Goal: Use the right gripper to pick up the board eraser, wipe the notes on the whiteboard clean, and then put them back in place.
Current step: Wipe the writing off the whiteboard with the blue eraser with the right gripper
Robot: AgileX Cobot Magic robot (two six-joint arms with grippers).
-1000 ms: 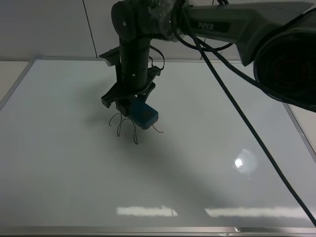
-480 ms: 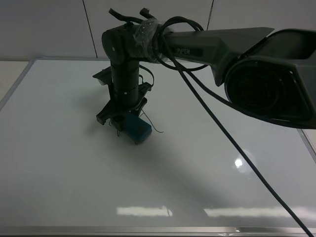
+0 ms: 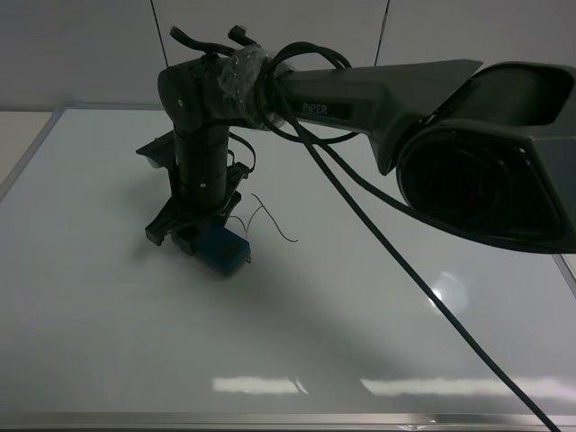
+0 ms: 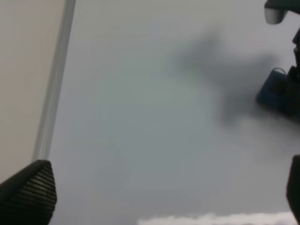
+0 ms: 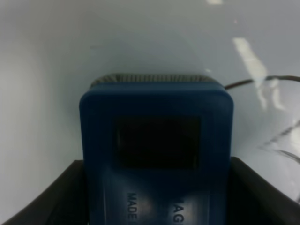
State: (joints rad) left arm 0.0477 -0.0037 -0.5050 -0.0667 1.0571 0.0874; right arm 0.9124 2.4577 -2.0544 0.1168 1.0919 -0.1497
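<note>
Currently right gripper (image 3: 202,237) pinches board eraser (image 3: 219,249), felt face down on whiteboard (image 3: 360,360), probably for full wiping contact; notes (image 3: 266,217) just beside it, unwiped.

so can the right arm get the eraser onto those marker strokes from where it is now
Probably yes. The right gripper holds the board eraser down at the whiteboard, right beside the notes. Only bare board lies between them and nothing is in the way, so a short slide should cover them.
</note>
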